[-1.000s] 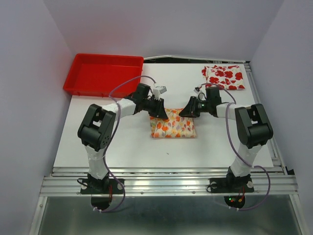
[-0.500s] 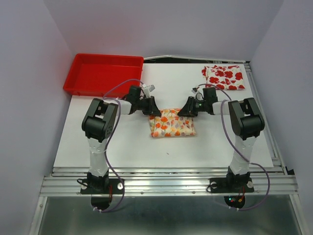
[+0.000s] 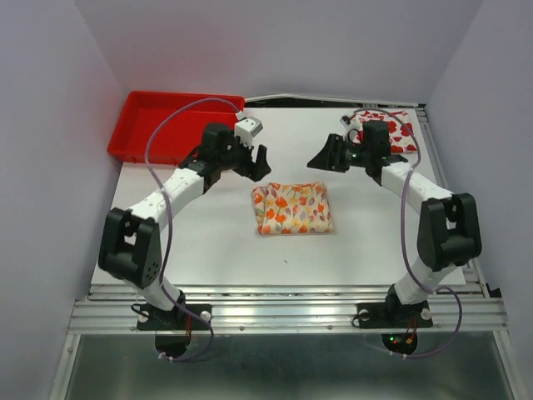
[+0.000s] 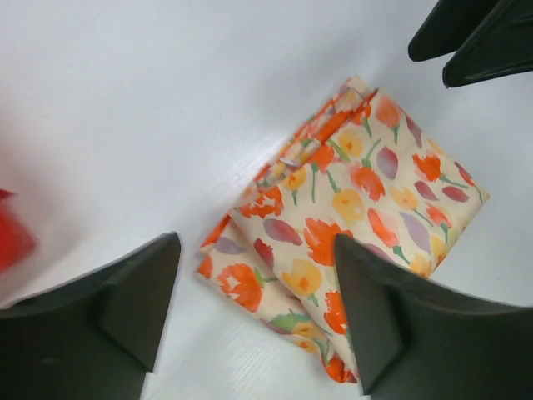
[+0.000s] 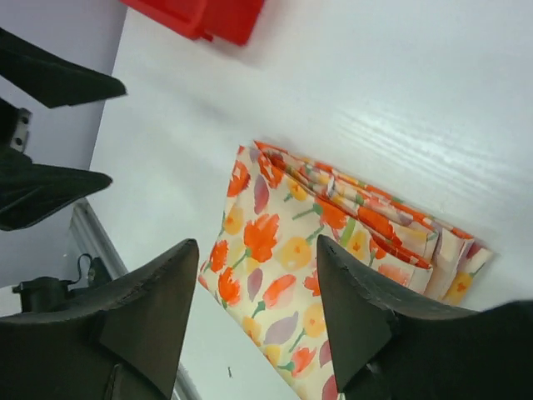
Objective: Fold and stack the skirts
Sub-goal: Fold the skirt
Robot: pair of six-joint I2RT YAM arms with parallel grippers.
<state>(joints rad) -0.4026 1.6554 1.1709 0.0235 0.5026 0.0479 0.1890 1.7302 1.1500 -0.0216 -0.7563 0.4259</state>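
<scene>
The left gripper and right gripper have lifted away, jaws wide and empty. The cream orange-flowered cloth skirt looks folded. Next, grab the cream orange-flowered cloth skirt.

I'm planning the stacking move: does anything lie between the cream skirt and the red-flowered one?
Nothing lies on the table between the cream skirt and the red-flowered skirt; only the right end effector hangs above that stretch.

A: Lighting condition?
B: Bright, even, diffuse, from overhead. Shadows on the white table are faint and soft-edged, with no hard glare.
A: Focus?
B: Wrist views: cream skirt sharp; red tray at the frame edge is blurred.
</scene>
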